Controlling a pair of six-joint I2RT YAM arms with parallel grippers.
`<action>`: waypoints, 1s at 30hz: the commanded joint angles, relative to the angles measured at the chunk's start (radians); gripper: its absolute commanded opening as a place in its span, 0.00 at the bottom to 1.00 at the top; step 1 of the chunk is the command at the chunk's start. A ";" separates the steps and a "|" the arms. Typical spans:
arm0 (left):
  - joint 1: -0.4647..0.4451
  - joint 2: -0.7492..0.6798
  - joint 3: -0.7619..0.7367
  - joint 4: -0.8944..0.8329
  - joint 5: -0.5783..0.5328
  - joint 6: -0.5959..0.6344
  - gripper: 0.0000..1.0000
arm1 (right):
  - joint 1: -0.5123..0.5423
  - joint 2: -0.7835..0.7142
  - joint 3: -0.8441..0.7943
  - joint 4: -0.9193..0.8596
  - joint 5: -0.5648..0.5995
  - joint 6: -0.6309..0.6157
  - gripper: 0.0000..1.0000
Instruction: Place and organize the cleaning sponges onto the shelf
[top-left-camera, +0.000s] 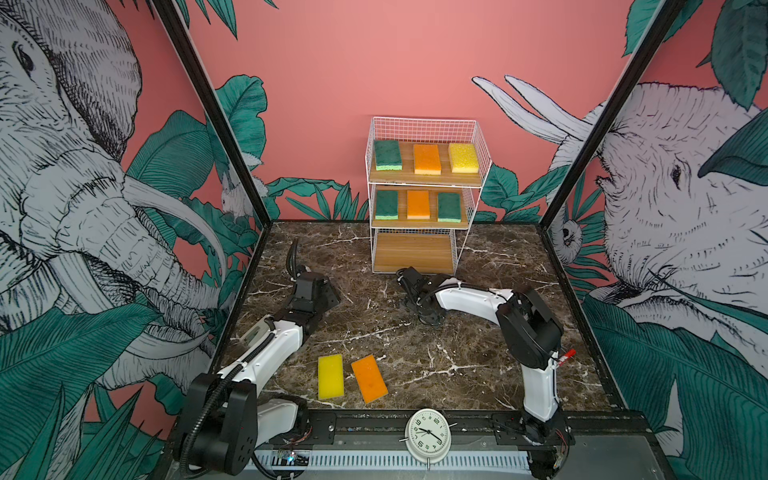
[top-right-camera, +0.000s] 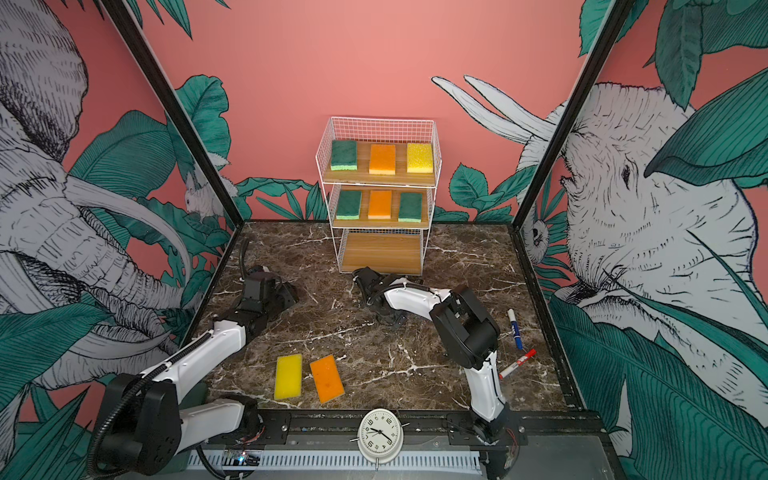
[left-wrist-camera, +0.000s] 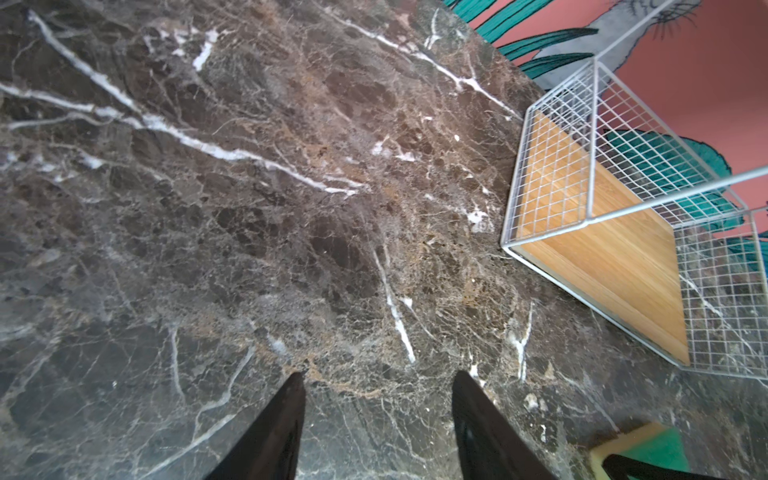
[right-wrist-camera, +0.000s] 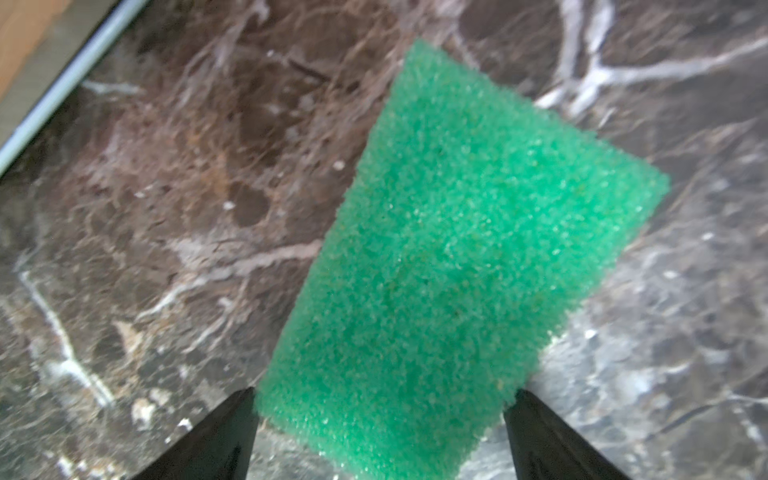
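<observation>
Green sponge (right-wrist-camera: 449, 257) is held above the counter (right-wrist-camera: 166, 249), the right claw (right-wrist-camera: 383, 392) spread wide astride its near end with tips against its edges, the left claw (left-wrist-camera: 378, 374) half open over bare counter, the shelf (top-left-camera: 411, 253) just beyond.

Left gripper (left-wrist-camera: 377, 373), right gripper (right-wrist-camera: 383, 390) spread

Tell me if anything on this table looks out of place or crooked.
A blue marker pen and a red marker pen lie loose on the right of the table; neither is a sponge. Near the front, the orange sponge lies askew beside the straighter yellow sponge. Nothing looks spilled or damaged.
</observation>
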 joint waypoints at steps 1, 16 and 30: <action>0.015 -0.010 -0.038 0.030 0.023 -0.044 0.58 | -0.026 0.051 0.011 -0.105 -0.027 -0.008 0.94; 0.028 -0.037 -0.051 0.037 0.051 -0.067 0.57 | -0.034 -0.102 -0.160 -0.141 -0.004 -0.131 0.86; 0.028 -0.096 -0.049 -0.015 0.062 -0.087 0.56 | -0.034 -0.267 -0.339 -0.120 0.049 -0.306 0.86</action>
